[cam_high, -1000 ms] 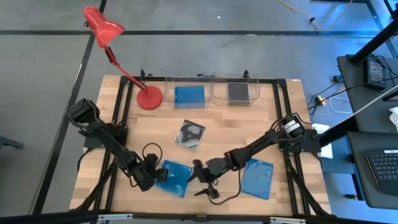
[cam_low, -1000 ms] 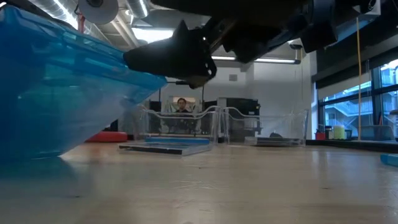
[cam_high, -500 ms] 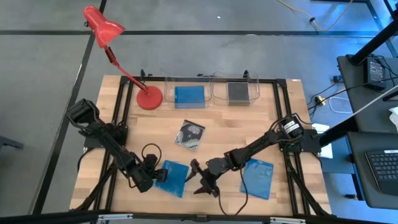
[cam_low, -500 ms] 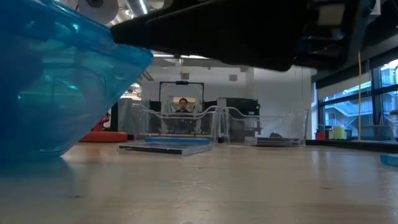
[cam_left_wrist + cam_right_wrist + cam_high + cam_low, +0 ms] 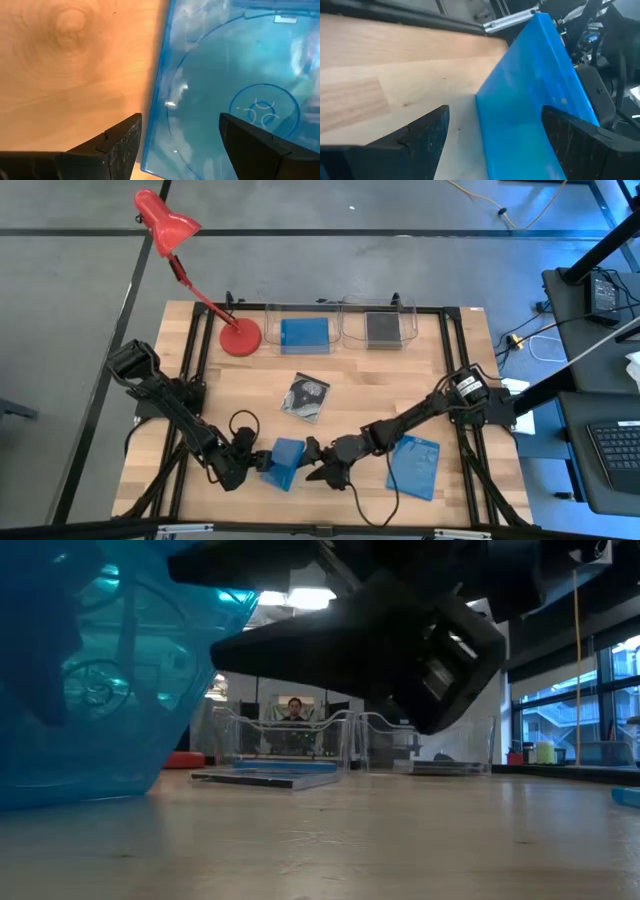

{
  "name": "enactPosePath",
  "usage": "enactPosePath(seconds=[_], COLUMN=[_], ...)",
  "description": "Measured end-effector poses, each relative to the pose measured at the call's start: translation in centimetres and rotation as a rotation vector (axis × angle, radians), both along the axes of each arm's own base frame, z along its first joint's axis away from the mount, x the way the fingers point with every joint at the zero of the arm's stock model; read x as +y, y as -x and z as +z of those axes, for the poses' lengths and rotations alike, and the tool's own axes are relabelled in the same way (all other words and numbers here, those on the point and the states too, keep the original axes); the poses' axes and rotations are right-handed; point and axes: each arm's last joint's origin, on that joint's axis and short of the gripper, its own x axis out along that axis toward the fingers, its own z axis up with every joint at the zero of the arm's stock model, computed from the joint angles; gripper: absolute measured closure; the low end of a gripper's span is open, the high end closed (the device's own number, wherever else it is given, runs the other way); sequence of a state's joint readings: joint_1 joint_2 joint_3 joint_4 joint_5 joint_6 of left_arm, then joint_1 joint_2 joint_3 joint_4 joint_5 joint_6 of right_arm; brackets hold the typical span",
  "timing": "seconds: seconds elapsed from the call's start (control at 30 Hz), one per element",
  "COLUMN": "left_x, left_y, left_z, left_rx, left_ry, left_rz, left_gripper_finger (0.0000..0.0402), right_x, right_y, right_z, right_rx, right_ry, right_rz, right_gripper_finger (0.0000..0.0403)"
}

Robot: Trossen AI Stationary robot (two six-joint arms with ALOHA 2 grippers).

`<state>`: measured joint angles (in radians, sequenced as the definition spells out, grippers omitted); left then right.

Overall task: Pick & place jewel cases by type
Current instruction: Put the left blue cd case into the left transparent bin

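Observation:
A solid blue jewel case (image 5: 283, 465) stands steeply tilted near the table's near edge, between my two grippers. My left gripper (image 5: 255, 465) is open at its left side. In the left wrist view the case's lower edge (image 5: 160, 150) reaches in between that gripper's (image 5: 180, 150) fingers. My right gripper (image 5: 312, 463) is open at the case's right side. In the right wrist view the case's blue face (image 5: 530, 100) rises between that gripper's (image 5: 495, 145) fingers. A second blue case (image 5: 413, 467) lies flat to the right. A clear case with a silvery disc (image 5: 305, 396) lies mid-table. My left gripper is open around the blue case's lower left edge (image 5: 160, 150), coming steeply down from the table's left; I cannot tell whether its fingers touch it. My right gripper, open, meets the case's raised right side (image 5: 215, 650) from the table's right, fingers about level. The case leans up on its left edge (image 5: 80, 795), which rests on the table; the exact place of contact does not show.
Two clear trays stand at the far edge: one (image 5: 272, 320) holds a blue case (image 5: 305, 333), the other (image 5: 410, 320) a dark case (image 5: 383, 330). A red desk lamp (image 5: 240, 338) stands left of them. A person shows in the room beyond (image 5: 292, 708).
My right gripper has turned almost in place and its fingers have raised the blue case's right edge. The case has tipped from a shallow tilt to nearly upright, while its left edge has stayed on the table by my left gripper.

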<state>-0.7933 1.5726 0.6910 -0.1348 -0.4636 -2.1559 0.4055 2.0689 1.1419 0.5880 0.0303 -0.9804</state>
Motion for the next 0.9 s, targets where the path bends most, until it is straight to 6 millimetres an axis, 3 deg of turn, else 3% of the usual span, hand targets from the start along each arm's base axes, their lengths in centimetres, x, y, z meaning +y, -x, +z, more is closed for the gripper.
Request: enactPosePath(seconds=[0.9], left_x=[0.1], left_y=[0.3], left_z=[-0.2], left_rx=[0.034], left_ry=[0.002], left_rz=[0.005], left_gripper_finger=[0.0142], right_x=[2.1], right_y=[0.9], right_z=[0.8], right_rx=[-0.122], right_ry=[0.049], right_rz=[-0.268], right_gripper_finger=[0.0082])
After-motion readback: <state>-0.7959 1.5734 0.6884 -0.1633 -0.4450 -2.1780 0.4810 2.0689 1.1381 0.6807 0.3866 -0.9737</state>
